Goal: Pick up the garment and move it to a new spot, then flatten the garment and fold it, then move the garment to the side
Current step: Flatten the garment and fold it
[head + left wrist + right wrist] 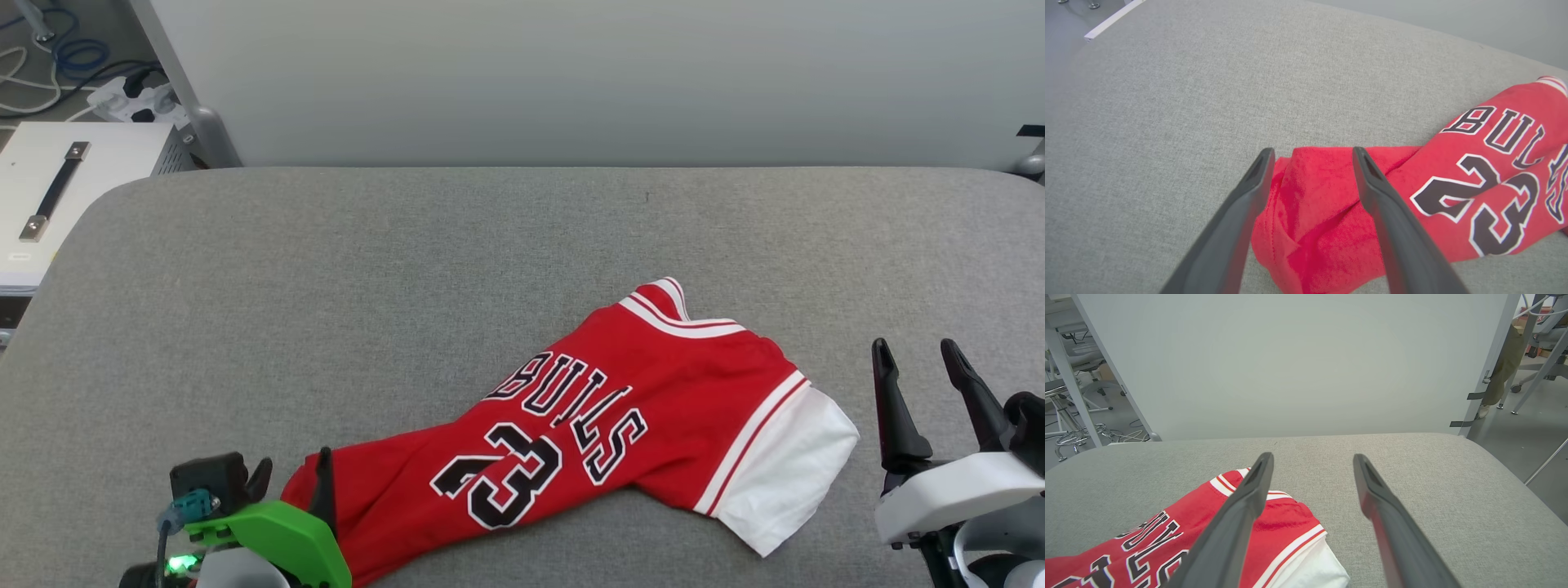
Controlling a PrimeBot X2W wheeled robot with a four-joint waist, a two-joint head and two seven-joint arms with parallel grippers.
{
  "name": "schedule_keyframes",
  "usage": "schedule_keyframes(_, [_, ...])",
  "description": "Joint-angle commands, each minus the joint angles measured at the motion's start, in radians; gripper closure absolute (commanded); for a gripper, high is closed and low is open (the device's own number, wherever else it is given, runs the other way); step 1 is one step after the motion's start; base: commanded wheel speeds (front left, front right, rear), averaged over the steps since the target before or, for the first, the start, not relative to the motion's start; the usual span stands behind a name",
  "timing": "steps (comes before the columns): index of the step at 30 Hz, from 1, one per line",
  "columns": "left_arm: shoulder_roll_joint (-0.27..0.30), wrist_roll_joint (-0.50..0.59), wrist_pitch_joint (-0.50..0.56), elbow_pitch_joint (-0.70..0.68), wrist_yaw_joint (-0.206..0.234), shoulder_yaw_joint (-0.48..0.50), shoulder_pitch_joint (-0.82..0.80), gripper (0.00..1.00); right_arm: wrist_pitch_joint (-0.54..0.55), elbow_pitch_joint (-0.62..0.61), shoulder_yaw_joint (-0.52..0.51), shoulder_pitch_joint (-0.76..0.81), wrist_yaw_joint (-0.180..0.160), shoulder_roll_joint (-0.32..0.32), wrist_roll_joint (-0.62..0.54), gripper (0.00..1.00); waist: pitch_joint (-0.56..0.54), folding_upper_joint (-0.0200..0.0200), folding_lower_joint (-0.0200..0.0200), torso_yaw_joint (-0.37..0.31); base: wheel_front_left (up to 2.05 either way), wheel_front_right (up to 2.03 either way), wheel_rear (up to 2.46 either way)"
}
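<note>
The garment, a red jersey with black white-outlined letters and the numerals 23, lies crumpled and slanting on the grey table. Its white sleeve end points toward the right front. My left gripper stands open at the garment's bunched lower-left end. In the left wrist view its two fingers straddle that red fold, left gripper open above the cloth. My right gripper is open just right of the white sleeve, holding nothing. From the right wrist view, the right gripper hangs over bare table beside the garment.
A pale panel stands along the table's far edge. A white box with a handle sits off the table's left, with cables and a power strip behind. Chairs and a trouser leg are beyond the right corner.
</note>
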Motion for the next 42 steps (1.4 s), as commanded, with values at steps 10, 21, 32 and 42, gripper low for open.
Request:
schedule_keyframes(10, [0.003,0.051,0.012,-0.033,-0.034,-0.033,-0.174,0.0,0.008,-0.027,0.01,0.006,-0.001,0.009,0.003,0.0,0.019,0.0,0.0,-0.019,0.0,0.0,0.0])
schedule_keyframes(21, [-0.111,0.027,0.198,0.131,-0.211,-0.171,-0.511,0.0,-0.006,-0.03,0.015,-0.045,-0.001,0.01,0.014,0.0,0.126,0.0,0.0,-0.079,0.0,0.0,0.0])
schedule_keyframes(32, [-0.186,0.033,0.41,0.44,-0.375,-0.309,-0.755,0.0,-0.039,0.005,0.033,-0.09,-0.001,0.01,0.037,0.0,0.226,0.0,0.0,-0.14,0.0,0.0,0.0])
schedule_keyframes(42, [-0.215,0.051,0.581,0.692,-0.455,-0.423,-0.798,0.0,-0.067,0.038,0.039,-0.111,-0.001,0.01,0.051,0.0,0.262,0.0,0.0,-0.167,0.0,0.0,0.0])
